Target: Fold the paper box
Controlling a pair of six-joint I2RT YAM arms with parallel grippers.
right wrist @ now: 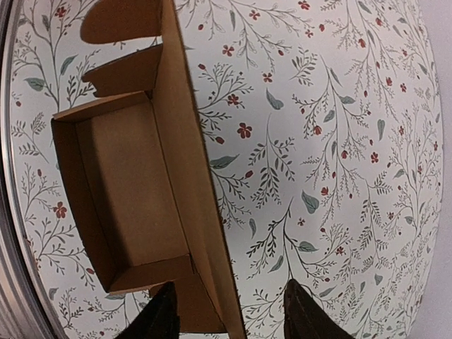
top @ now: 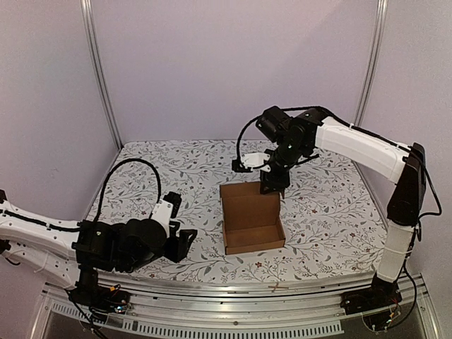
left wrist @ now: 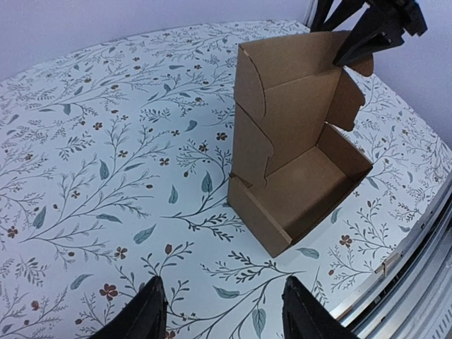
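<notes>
The paper box (top: 252,219) is plain brown cardboard, standing open on the table with its lid flap raised upright at the far side. It also shows in the left wrist view (left wrist: 300,148) and the right wrist view (right wrist: 134,176). My right gripper (top: 274,182) is open, straddling the top edge of the raised lid (right wrist: 194,183) at its right corner; in the right wrist view (right wrist: 229,314) its fingers stand either side of the flap. My left gripper (top: 185,241) is open and empty, well above the table left of the box (left wrist: 222,311).
The table (top: 155,169) has a floral-patterned cover. A metal rail (top: 233,289) runs along the near edge. Upright frame posts (top: 99,70) stand at the back corners against plain walls.
</notes>
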